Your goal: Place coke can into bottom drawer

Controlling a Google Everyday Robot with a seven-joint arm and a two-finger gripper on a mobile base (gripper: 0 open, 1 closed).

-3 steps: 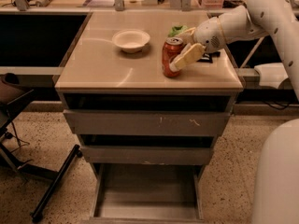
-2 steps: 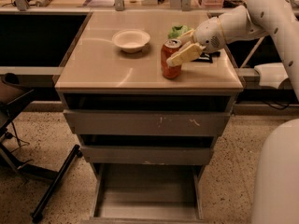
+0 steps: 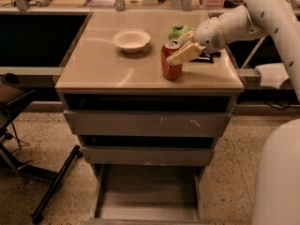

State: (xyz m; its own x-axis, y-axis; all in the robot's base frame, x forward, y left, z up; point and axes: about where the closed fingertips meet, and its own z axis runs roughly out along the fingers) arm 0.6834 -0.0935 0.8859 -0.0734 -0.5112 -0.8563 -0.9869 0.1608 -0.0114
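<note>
Finds the coke can [image 3: 169, 69] upright on the cabinet top [image 3: 103, 65], right of the bowl [image 3: 131, 40]. Shows the gripper [image 3: 176, 48] clamped around its upper half from the right. Below, has the bottom drawer [image 3: 147, 197] pulled open, well apart from the can.

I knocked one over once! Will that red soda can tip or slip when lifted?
The small red aluminium soda can stands tall and narrow, so a sideways nudge could probably tip it. Its smooth metal may be slippery. The gripper sits at its upper half.
</note>
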